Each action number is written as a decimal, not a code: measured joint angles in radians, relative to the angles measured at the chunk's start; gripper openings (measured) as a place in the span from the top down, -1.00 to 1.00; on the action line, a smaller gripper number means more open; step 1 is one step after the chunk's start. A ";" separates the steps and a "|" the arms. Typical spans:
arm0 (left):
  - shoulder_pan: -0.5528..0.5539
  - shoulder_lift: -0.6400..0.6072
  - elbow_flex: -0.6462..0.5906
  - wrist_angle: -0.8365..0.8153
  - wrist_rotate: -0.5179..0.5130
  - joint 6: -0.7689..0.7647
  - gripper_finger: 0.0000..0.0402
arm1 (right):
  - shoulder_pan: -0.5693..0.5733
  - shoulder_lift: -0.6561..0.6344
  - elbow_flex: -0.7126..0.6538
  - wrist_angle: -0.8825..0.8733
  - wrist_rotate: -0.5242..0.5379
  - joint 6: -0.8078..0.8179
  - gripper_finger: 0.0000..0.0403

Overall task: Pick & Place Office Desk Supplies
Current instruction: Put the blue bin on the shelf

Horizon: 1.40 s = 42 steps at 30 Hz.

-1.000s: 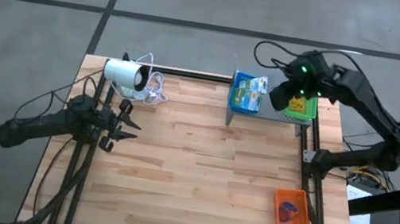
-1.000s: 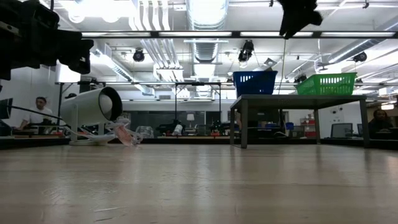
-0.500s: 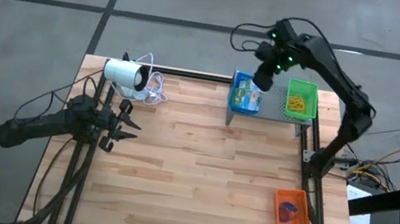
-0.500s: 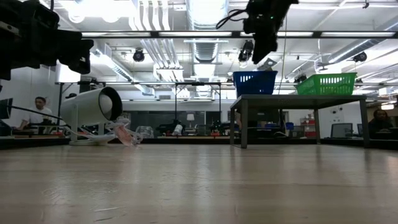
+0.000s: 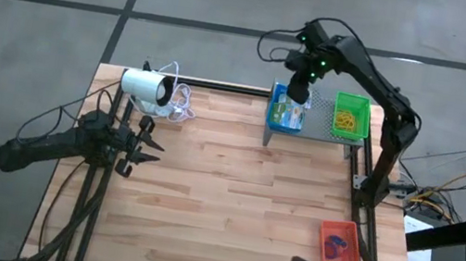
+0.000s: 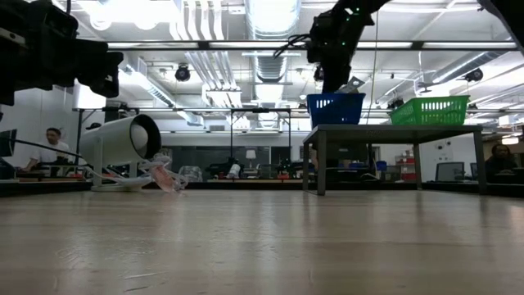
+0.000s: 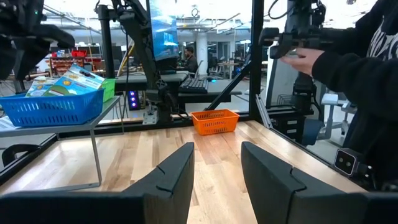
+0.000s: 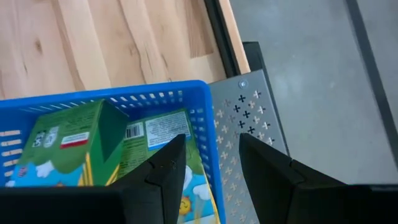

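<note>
High view shows sorting looks well along: green-and-white flat packets [image 5: 287, 113] fill the blue plastic basket [image 5: 273, 109] at 1 o'clock, yellow rubber bands [image 5: 345, 122] the green tray [image 5: 354, 101] beside it, red and blue loops [image 5: 336, 247] the orange tray [image 5: 326, 232] at 5 o'clock. Right gripper [image 5: 296, 92] hovers over the blue basket, jaws parted and empty; left gripper [image 5: 148, 145] waits at 9 o'clock, open, holding nothing.

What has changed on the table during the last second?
The right gripper swung from above the green plastic tray across to above the blue plastic tray of green-and-white packets, fingers open and empty. The left gripper, open, and the orange tray stayed put.
</note>
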 joint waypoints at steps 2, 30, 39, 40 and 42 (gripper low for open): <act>0.000 0.000 0.000 0.000 0.000 0.000 0.33 | 0.000 0.007 -0.001 -0.001 0.001 -0.014 0.26; 0.000 0.000 0.000 0.000 0.000 0.003 0.33 | 0.001 0.005 -0.125 0.106 0.044 -0.029 0.26; 0.000 0.000 0.000 0.000 0.000 0.003 0.33 | 0.001 0.005 -0.126 0.093 0.034 -0.060 0.32; 0.000 0.000 0.000 0.000 0.000 0.003 0.33 | 0.002 0.005 -0.126 0.093 0.030 -0.079 0.34; 0.000 0.000 0.000 0.000 0.000 0.003 0.33 | 0.002 0.005 -0.126 0.093 0.030 -0.107 0.39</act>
